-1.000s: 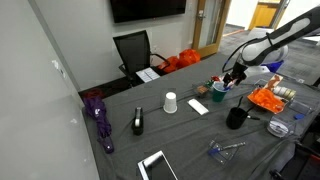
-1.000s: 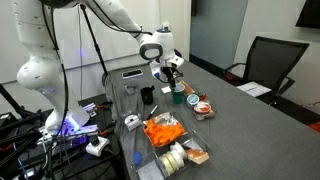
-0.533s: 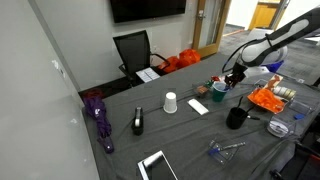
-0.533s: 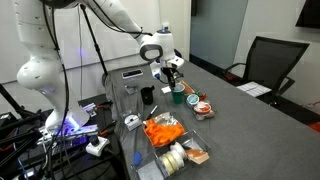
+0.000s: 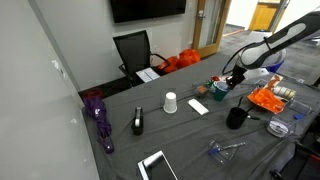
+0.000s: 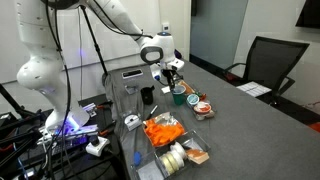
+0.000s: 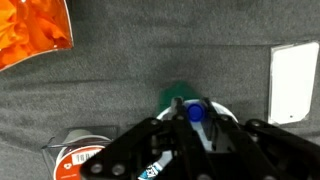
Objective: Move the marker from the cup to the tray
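Note:
In the wrist view the marker (image 7: 196, 113) shows end-on as a blue cap on a white body, standing in the teal cup (image 7: 173, 96). My gripper (image 7: 195, 109) is directly above the cup, its two dark fingers (image 7: 178, 106) shut against the cap's sides. In both exterior views the gripper (image 5: 228, 80) (image 6: 172, 74) hangs over the cup (image 5: 218, 92) (image 6: 179, 97); the marker is too small to make out there. The orange tray (image 5: 268, 99) (image 6: 161, 130) (image 7: 35, 30) lies a short way off on the grey table.
A black cup (image 5: 236, 117) (image 6: 146, 95), a white paper cup (image 5: 170, 102) and a white card (image 5: 198, 107) stand near the teal cup. A round clear container (image 7: 80, 156) (image 6: 203, 108) sits beside it. A purple umbrella (image 5: 98, 114) and a tablet (image 5: 157, 165) lie farther off.
The jaws have closed from wide open onto the marker's cap. The arm has stayed over the cup.

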Controlling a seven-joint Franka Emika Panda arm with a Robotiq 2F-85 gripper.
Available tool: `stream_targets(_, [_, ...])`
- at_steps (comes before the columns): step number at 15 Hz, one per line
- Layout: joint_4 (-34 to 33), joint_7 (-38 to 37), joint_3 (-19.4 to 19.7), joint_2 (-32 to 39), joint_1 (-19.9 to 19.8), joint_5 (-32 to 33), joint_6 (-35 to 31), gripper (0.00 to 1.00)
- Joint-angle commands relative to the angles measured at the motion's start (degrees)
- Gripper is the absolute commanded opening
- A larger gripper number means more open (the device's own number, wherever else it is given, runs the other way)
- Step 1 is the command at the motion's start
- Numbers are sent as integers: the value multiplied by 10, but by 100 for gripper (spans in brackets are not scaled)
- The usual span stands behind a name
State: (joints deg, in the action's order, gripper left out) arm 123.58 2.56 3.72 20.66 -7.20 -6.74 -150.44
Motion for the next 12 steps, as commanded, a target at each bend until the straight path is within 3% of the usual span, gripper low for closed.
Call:
stream_targets(1, [1, -2, -1, 2, -1, 1, -10, 5])
stream_targets(12, [25, -11, -6, -57, 3, -7, 20, 5])
